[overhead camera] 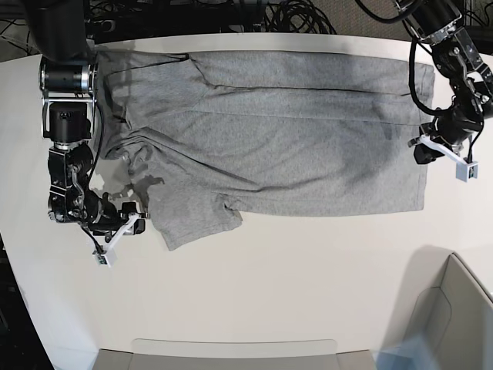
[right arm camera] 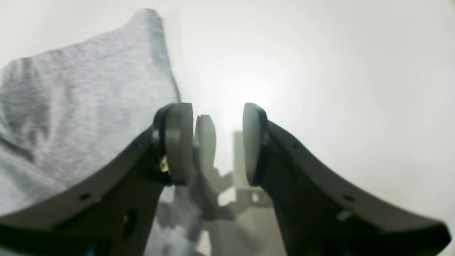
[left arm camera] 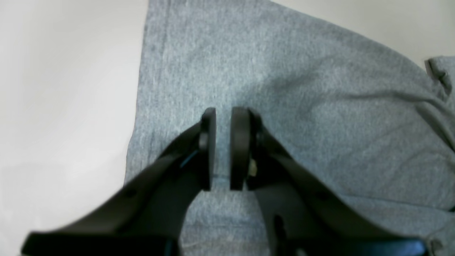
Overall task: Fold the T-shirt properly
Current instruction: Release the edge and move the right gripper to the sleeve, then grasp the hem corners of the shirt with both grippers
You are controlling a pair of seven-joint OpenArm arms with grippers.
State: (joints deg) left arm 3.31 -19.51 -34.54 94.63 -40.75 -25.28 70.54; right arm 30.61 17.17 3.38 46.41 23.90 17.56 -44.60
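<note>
The heather-grey T-shirt (overhead camera: 293, 146) lies spread, plain side up, across the far part of the white table (overhead camera: 308, 270), with wrinkles and a sleeve (overhead camera: 196, 220) sticking out toward the front left. My left gripper (overhead camera: 420, 151) hovers at the shirt's right-hand edge. In the left wrist view (left arm camera: 223, 113) its jaws stand a narrow gap apart over the cloth (left arm camera: 302, 89), with nothing between them. My right gripper (overhead camera: 142, 210) is low beside the sleeve. In the right wrist view (right arm camera: 217, 110) it is open and empty above bare table, with the cloth (right arm camera: 89, 89) just to its left.
A grey bin (overhead camera: 462, 308) stands at the front right corner. A pale tray edge (overhead camera: 231, 351) runs along the front. Black cables (overhead camera: 254, 11) lie behind the table's far edge. The front third of the table holds no shirt.
</note>
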